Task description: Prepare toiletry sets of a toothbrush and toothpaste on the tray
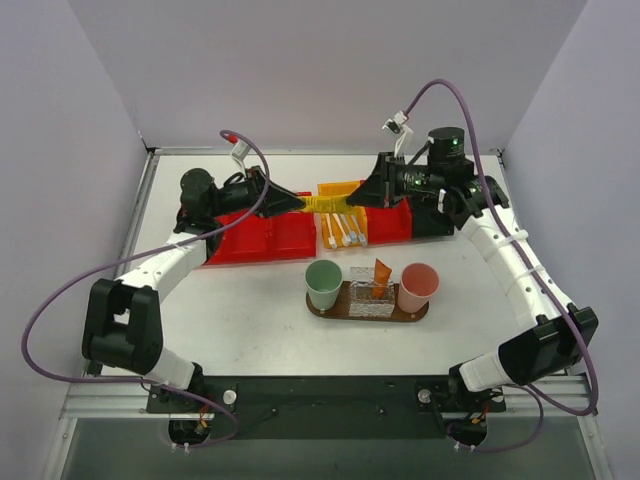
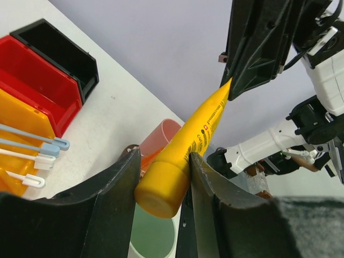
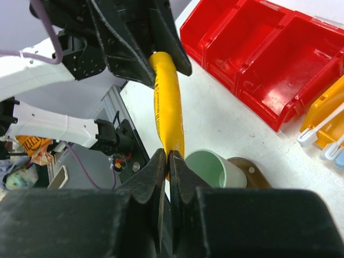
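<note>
Over the white table (image 1: 250,310), above the bins (image 1: 270,235), the right gripper (image 3: 165,158) pinches the yellow tube (image 1: 325,202) tight by its tail while the left gripper (image 2: 164,161) half-parted flanks the cap, hold unclear; mistimed release could drop it short of the tray (image 1: 345,316).

A white table (image 1: 250,330) carries everything. Along its far half runs a row of plastic bins resting on the surface. At the left stand three red bins (image 1: 285,238) side by side. A yellow bin (image 1: 326,236) follows near the middle, then another red bin (image 1: 392,224), and a black bin (image 1: 434,222) closes the row on the right. In front of the row, apart from it and nearer the table's middle, lies the tray (image 1: 335,313), a dark brown wooden oval set lengthwise from left to right. The rest of the surface shows bare white.
</note>
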You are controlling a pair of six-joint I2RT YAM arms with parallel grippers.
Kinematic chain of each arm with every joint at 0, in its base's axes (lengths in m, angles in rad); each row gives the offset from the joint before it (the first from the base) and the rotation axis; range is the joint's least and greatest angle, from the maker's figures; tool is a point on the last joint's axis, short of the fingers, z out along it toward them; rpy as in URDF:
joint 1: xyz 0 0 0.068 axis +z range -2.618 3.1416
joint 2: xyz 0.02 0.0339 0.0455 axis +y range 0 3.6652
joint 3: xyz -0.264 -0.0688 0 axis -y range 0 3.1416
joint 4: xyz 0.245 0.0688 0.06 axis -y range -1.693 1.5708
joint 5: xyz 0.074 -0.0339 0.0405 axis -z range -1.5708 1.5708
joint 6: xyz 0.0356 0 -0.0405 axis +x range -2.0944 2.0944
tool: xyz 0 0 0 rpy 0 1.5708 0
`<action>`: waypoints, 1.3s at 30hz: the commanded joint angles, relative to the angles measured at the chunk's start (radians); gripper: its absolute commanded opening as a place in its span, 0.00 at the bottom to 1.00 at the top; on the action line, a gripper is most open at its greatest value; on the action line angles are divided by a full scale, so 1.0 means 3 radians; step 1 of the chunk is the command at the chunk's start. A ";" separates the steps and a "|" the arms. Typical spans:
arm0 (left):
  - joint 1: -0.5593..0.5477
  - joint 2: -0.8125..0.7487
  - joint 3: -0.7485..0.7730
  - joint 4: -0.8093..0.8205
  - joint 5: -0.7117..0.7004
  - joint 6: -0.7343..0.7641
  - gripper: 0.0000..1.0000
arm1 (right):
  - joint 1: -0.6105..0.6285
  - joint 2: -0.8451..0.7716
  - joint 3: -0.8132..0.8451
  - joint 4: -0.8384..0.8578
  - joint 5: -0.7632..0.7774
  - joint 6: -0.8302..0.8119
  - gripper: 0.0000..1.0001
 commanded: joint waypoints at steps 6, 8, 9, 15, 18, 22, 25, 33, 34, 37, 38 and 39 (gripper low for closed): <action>0.0002 0.0248 0.0097 -0.0024 0.0056 0.0297 0.52 | 0.0004 -0.0400 0.0314 -0.0310 -0.0227 -0.0283 0.00; -0.0009 0.0264 0.0113 0.0002 0.0091 0.0302 0.62 | 0.0004 -0.0394 0.0365 -0.0448 -0.0166 -0.0385 0.00; -0.0009 0.0264 0.0113 0.0007 0.0107 0.0312 0.72 | 0.0004 -0.0394 0.0381 -0.0474 -0.0141 -0.0406 0.00; -0.0029 0.0238 0.0087 0.0073 0.0168 0.0343 0.79 | 0.0004 -0.0379 0.0376 -0.0520 -0.0038 -0.0426 0.00; -0.0080 0.0238 0.0087 0.0079 0.0194 0.0364 0.79 | -0.0001 -0.0348 0.0366 -0.0541 -0.0008 -0.0441 0.00; -0.0091 0.0212 0.0143 -0.0104 0.0199 0.0506 0.79 | 0.0009 -0.0359 0.0437 -0.0673 0.0084 -0.0533 0.00; -0.0091 0.0177 0.0148 -0.0207 0.0199 0.0645 0.79 | 0.0004 -0.0364 0.0483 -0.0781 0.0192 -0.0636 0.00; -0.0091 0.0166 0.0143 -0.0290 0.0199 0.0742 0.79 | 0.0040 -0.0394 0.0386 -0.0873 0.0396 -0.0799 0.00; -0.0091 0.0161 0.0143 -0.0290 0.0204 0.0747 0.79 | 0.0040 -0.0394 0.0366 -0.0878 0.0417 -0.0805 0.00; -0.0091 0.0156 0.0143 -0.0320 0.0199 0.0778 0.79 | 0.0055 -0.0425 0.0310 -0.0888 0.0437 -0.0840 0.00; -0.0091 0.0156 0.0143 -0.0320 0.0199 0.0793 0.79 | 0.0055 -0.0435 0.0294 -0.0888 0.0448 -0.0856 0.00; -0.0091 0.0146 0.0143 -0.0341 0.0199 0.0798 0.79 | 0.0065 -0.0445 0.0269 -0.0888 0.0453 -0.0871 0.00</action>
